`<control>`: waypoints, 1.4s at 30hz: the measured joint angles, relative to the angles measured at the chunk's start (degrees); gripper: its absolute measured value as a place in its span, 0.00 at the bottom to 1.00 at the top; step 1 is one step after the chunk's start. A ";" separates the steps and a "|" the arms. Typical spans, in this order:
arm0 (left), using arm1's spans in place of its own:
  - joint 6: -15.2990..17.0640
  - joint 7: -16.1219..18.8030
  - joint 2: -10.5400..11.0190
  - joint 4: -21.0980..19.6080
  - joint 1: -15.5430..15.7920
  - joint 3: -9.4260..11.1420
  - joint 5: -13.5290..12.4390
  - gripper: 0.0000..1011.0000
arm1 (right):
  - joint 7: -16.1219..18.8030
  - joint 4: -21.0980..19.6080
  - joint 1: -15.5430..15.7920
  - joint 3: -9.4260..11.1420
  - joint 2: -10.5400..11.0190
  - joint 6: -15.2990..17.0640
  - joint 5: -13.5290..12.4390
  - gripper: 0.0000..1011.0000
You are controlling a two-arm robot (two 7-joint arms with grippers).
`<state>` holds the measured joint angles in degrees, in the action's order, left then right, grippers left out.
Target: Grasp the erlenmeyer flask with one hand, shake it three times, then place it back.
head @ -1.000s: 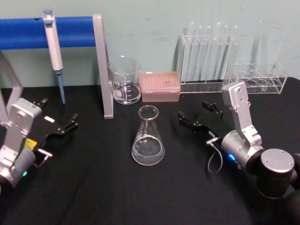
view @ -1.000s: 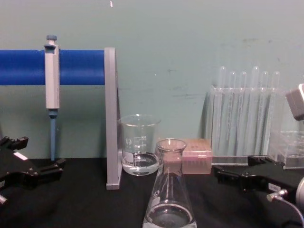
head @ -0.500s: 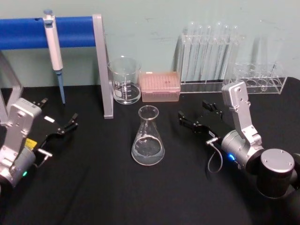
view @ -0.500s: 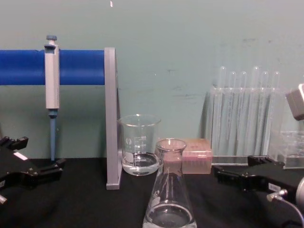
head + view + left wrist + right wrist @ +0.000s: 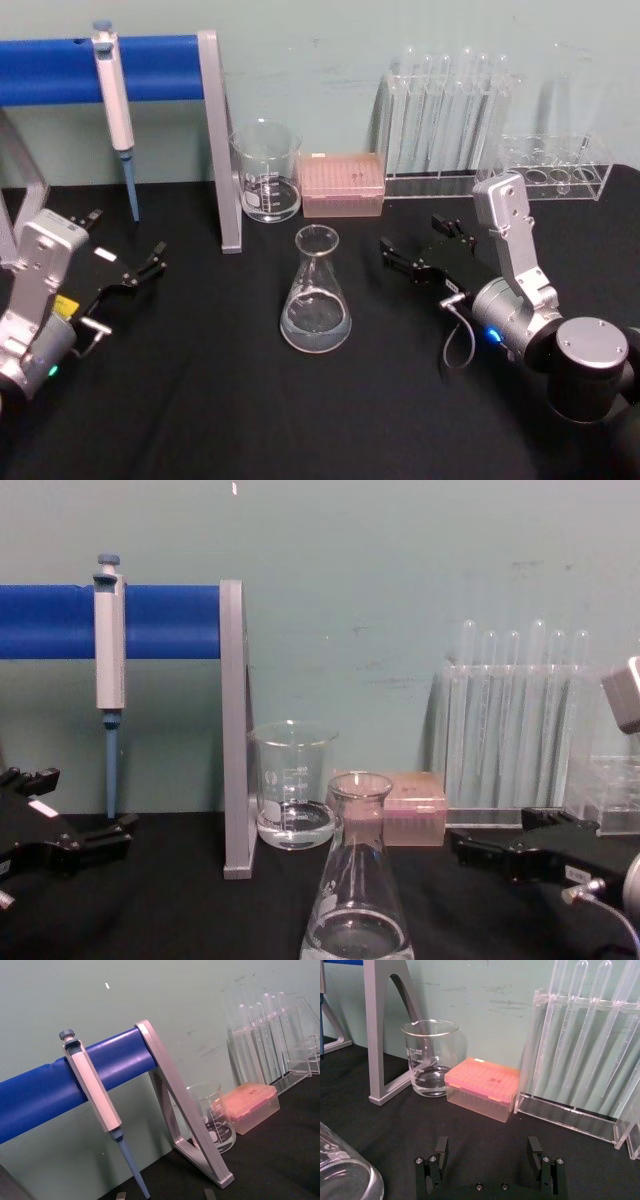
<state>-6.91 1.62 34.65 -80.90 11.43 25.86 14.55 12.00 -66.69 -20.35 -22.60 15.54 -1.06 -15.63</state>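
The erlenmeyer flask (image 5: 316, 297) stands upright on the black table, a little clear liquid in its wide base; it also rises at the chest view's bottom centre (image 5: 357, 895) and at a corner of the right wrist view (image 5: 340, 1172). My right gripper (image 5: 411, 233), the hand with the grey cable, hovers low to the right of the flask, open and apart from it, its fingers (image 5: 441, 1146) spread wide with nothing between them. At the table's left side my left gripper (image 5: 128, 232) rests open, far from the flask.
Behind the flask stand a graduated beaker (image 5: 266, 172) and a pink tip box (image 5: 343, 184). A test tube rack (image 5: 445, 110) and a low clear rack (image 5: 555, 168) line the back right. A pipette (image 5: 116, 95) hangs on the blue-barred stand (image 5: 218, 140) at back left.
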 joint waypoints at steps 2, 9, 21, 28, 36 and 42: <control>0.00 0.00 0.00 0.00 0.00 0.00 0.00 0.99 | 0.00 0.00 0.00 0.00 0.00 0.00 0.00 0.99; 0.00 0.00 0.00 0.00 0.00 0.00 0.00 0.99 | 0.00 0.00 0.00 0.00 0.00 0.00 0.00 0.99; 0.00 0.00 0.00 0.00 0.00 0.00 0.00 0.99 | 0.00 0.00 0.00 0.00 0.00 0.00 0.00 0.99; 0.00 0.00 0.00 0.00 0.00 0.00 0.00 0.99 | 0.00 0.00 0.00 0.00 0.00 0.00 0.00 0.99; 0.00 0.00 0.00 0.00 0.00 0.00 0.00 0.99 | 0.00 0.00 0.00 0.00 0.00 0.00 0.00 0.99; 0.00 0.00 0.00 0.00 0.00 0.00 0.00 0.99 | 0.00 0.00 0.00 0.00 0.00 0.00 0.00 0.99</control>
